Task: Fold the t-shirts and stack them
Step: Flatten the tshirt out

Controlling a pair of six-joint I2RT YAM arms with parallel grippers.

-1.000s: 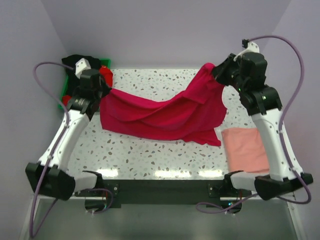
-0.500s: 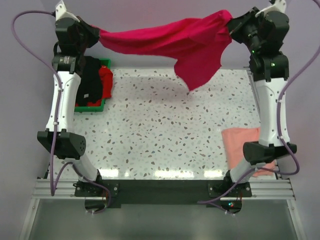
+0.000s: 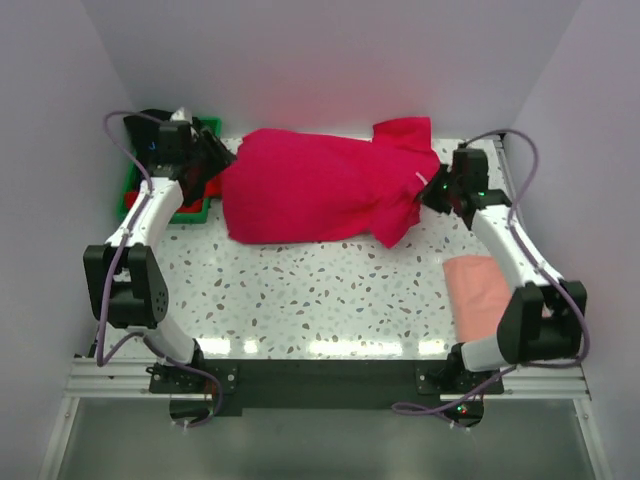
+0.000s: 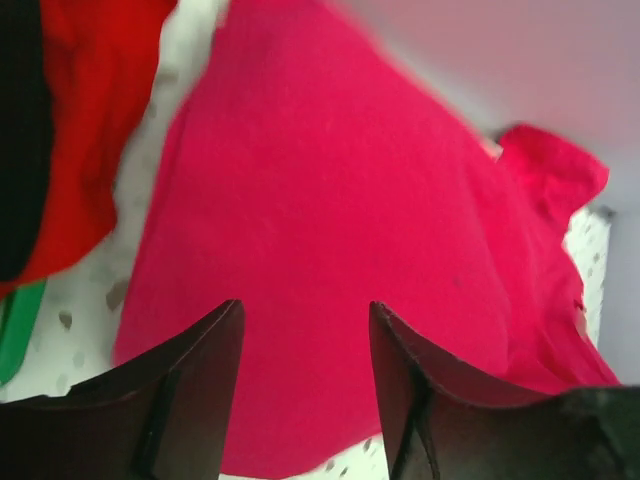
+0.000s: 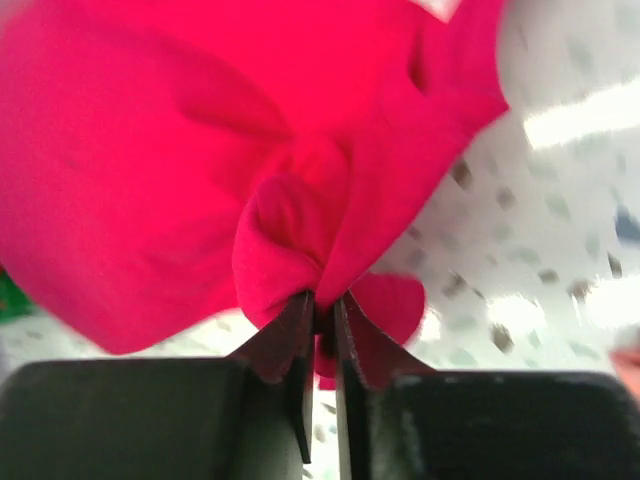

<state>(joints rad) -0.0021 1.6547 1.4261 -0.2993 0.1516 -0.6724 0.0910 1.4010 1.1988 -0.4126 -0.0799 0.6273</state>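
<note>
Two end effectors, two different states. My left end effector (image 4: 305, 312) has its fingers spread apart with nothing between them, and the crimson-pink t-shirt (image 3: 310, 190) lies just past their tips. My right end effector (image 5: 322, 300) is pinched tight on a bunched fold of that shirt, near the end that carries the white neck label (image 3: 418, 178).

The shirt lies across the far half of the table (image 3: 330, 300). Its left edge is just beside the green tray (image 3: 128, 196), which holds a bright red t-shirt (image 4: 90, 120) and a black t-shirt (image 4: 15, 130). A folded salmon-pink t-shirt (image 3: 480, 295) sits at the near right, apart from the crimson one.

I judge the step in hand to be laying this shirt flat before any fold. The left part looks fairly smooth. The right part is rumpled, with cloth gathered at my pinch and a flap hanging toward the near side.

To do it well, I would keep the right pinch low and draw it gently outward to the right until the gathers ease. I would stop short of dragging the free left edge across the table. Then I would part the fingers and lift straight up so no cloth snags and rises with me. My left end effector should stay out of the tray so it doesn't catch the red shirt.
</note>
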